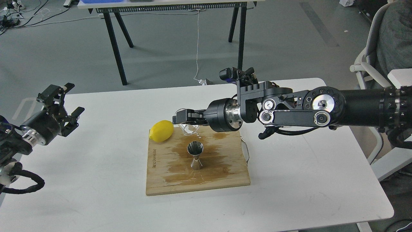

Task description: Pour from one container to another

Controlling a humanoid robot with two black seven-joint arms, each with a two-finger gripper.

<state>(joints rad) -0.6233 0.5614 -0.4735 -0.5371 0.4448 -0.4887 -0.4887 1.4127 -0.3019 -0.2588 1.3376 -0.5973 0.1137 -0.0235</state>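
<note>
The small clear glass cup [189, 129] hangs tipped on its side just above and behind the steel hourglass jigger [195, 155], with my right gripper [183, 120] shut on it. The jigger stands upright in the middle of a wet wooden cutting board [167, 180]. A thin drip shows below the cup's rim, over the jigger's mouth. My left gripper [66, 98] stands open over the table's far left side, holding nothing.
A yellow lemon [161, 130] rests on the board's back left corner, close to the cup. The white table [96, 199] carries the board. A black-legged table stands on the floor behind, and a chair with a seated person is at the right edge.
</note>
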